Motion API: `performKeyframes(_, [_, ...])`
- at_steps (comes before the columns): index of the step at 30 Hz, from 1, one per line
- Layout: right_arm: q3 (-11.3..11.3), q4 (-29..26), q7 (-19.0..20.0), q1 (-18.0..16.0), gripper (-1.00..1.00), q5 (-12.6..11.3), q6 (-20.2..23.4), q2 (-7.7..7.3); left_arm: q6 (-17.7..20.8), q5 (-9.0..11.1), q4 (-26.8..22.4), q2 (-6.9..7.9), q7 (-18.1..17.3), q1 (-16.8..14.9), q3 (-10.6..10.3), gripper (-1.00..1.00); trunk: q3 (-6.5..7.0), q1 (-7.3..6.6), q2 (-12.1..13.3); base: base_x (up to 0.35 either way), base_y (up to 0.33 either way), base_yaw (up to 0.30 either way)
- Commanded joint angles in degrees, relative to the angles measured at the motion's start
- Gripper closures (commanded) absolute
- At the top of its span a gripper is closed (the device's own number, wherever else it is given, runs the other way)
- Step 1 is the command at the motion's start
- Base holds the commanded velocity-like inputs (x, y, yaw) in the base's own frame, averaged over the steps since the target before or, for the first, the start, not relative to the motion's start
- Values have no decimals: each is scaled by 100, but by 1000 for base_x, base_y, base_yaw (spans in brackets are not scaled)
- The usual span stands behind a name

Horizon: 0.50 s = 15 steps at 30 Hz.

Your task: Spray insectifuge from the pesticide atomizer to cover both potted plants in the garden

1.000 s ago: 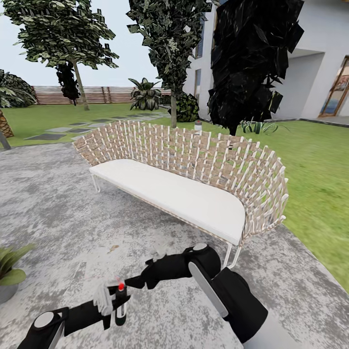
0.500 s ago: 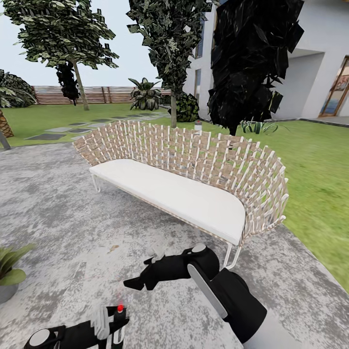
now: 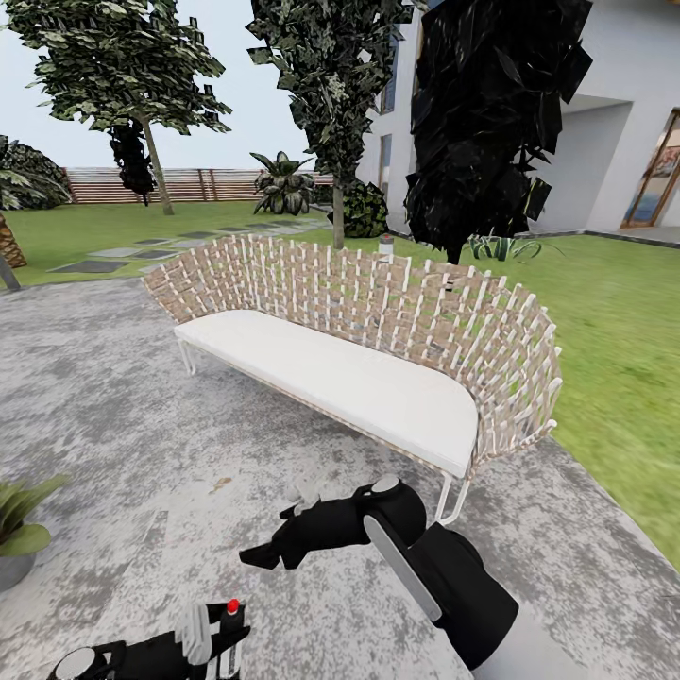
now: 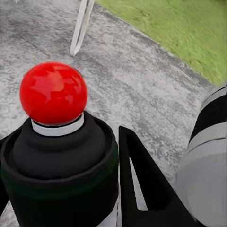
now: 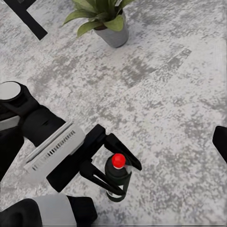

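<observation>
Clamped upright in the left gripper [image 5: 113, 177], pesticide atomizer [image 5: 117, 174] over the patio [image 3: 113, 416], ready for spraying; right gripper [image 3: 260, 555] open and empty.

We take the bench [image 3: 331, 364] on the stone patio [image 3: 123, 425] as landmark: in front of it and to its left, at the head view's bottom edge, our left gripper [image 3: 219, 635] clasps the pesticide atomizer [image 3: 231, 619], upright. Our right gripper [image 3: 260, 555] hangs between atomizer and bench. A potted plant [image 3: 17, 529] stands left of the atomizer; lawn [image 3: 614, 378] lies right of the bench, a fence [image 3: 189, 184] far behind.
</observation>
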Motion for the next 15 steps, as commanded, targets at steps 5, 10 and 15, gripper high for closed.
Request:
performKeyframes(5, [15,3,0,0,100,15,204,26,3,2,-3,-24,8,-69,1,100,0,0,0,0,0,0])
performKeyframes(10, [160,40,-7,1,100,18,225,41,4,2,-3,-36,1,-97,1,100,0,0,0,0,0,0])
performKeyframes(15, [204,147,-19,1,100,22,219,44,4,2,-6,-45,-1,-102,1,100,0,0,0,0,0,0])
